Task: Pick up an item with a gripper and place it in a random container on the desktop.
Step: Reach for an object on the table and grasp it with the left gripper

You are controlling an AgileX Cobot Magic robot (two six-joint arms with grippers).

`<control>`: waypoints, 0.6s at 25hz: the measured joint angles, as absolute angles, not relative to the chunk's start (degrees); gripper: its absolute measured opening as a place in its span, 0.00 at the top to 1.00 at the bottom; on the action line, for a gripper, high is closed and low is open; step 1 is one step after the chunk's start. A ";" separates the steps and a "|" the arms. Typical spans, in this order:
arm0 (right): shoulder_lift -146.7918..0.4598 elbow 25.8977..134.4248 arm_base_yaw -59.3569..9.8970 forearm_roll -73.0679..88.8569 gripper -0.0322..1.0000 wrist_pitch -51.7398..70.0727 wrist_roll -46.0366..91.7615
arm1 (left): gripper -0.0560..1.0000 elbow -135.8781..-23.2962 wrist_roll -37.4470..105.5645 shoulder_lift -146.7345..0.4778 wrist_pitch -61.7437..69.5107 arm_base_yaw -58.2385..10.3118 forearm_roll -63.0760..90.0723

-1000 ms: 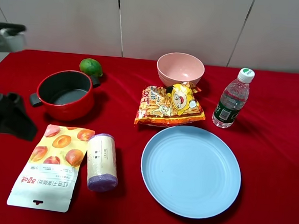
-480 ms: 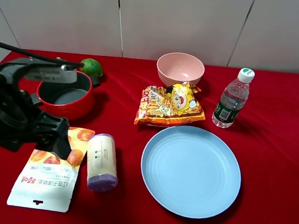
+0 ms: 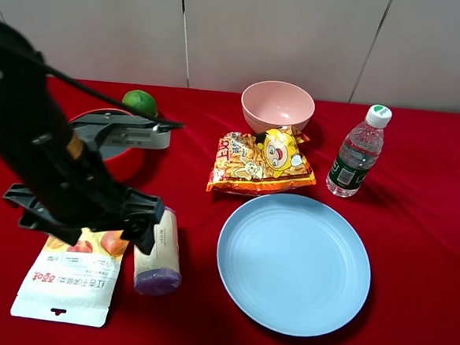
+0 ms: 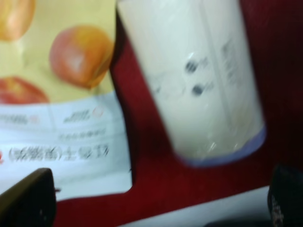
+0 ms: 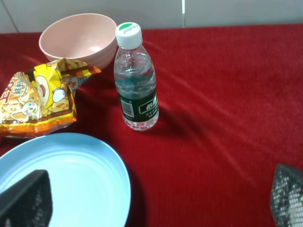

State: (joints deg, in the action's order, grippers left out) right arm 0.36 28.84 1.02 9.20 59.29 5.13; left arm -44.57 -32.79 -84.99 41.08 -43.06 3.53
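The roll of pale purple bags with a cream label (image 3: pixel 159 254) lies on the red cloth, left of the light blue plate (image 3: pixel 293 264). My left arm reaches in from the left, and its black gripper (image 3: pixel 100 223) hangs over the peach pouch and the roll's left side. In the left wrist view the roll (image 4: pixel 199 80) is close and blurred, and the gripper (image 4: pixel 156 208) is open and empty with its fingers wide apart. My right gripper (image 5: pixel 156 208) is open and empty back from the plate's (image 5: pixel 61 179) near edge. It is out of the exterior view.
The peach pouch (image 3: pixel 69 276) lies left of the roll. The red pot (image 3: pixel 132 159) is mostly hidden behind my left arm, with a green fruit (image 3: pixel 140 101) behind it. A pink bowl (image 3: pixel 277 105), a chip bag (image 3: pixel 261 163) and a water bottle (image 3: pixel 358 152) stand behind the plate.
My left arm has swung in from the left edge toward the right and now hangs over the pouch beside the roll. Nothing on the table has moved.
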 joint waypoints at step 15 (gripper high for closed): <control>0.36 28.84 1.02 9.20 0.30 59.29 5.13 | 0.11 -52.21 -34.79 -99.12 37.60 -43.06 3.49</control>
